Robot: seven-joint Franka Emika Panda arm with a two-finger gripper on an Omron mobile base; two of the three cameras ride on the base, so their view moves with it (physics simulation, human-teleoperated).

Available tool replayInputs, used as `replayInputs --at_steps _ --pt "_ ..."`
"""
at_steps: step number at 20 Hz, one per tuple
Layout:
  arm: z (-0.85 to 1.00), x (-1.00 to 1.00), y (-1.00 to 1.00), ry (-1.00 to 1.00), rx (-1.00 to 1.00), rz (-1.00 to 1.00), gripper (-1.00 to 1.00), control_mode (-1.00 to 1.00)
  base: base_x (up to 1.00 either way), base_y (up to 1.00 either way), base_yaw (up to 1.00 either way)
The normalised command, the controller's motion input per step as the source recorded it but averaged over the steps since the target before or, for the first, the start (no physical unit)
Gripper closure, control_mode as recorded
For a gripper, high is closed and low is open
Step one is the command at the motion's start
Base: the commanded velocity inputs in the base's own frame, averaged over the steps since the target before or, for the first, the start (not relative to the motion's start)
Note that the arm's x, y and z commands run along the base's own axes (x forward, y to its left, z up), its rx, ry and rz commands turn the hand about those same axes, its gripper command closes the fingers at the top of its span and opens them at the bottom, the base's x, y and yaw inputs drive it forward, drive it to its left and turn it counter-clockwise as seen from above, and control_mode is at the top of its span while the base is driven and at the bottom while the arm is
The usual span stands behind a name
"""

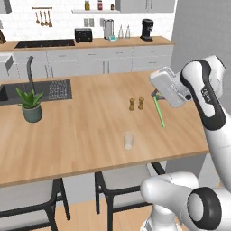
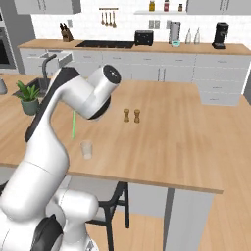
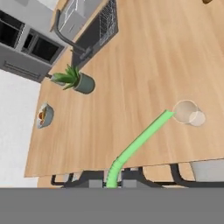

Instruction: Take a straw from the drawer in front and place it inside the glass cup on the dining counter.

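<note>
The two-finger gripper is clamped on the upper end of the thin, bendy, bright-green straw, its dark tips pinched tight against it at the bottom of the hand view. The straw hangs down from the hand in the air above the large light-wood dining counter, its free end pointing toward the small clear, whitish glass cup but not yet over the rim in the base views; there the lower tip sits off to one side of the cup (how high above the wood is hard to judge).

I judge the straw to be very light and fairly stiff, though thin enough to swing or pivot in a pinch grip. Its smooth surface looks slippery, so a hold near the top, as here, leaves the long lower part free to enter the cup. The cup itself looks light and easy to tip if the straw strikes its wall sideways; it stands upright near the counter's near edge.

In the left base view the grey fingers can be made out beside the white hand, at the straw's top. In the right base view the arm's white wrist hides the gripper and the straw's upper part. The two small brown shakers stand well apart from the cup.
</note>
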Motion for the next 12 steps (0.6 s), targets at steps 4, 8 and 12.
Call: replayInputs --at_steps 4,8,12 --pt "-0.2 0.11 0.1 -0.01 0.08 0.23 1.0 -1.0 0.0 0.0 0.0" --pt "-0.06 -0.5 0.02 -0.28 0.12 0.29 1.0 -1.0 0.0 0.0 0.0" --pt "-0.05 -0.81 0.0 -0.52 0.17 0.29 1.0 -1.0 0.0 0.0 0.0"
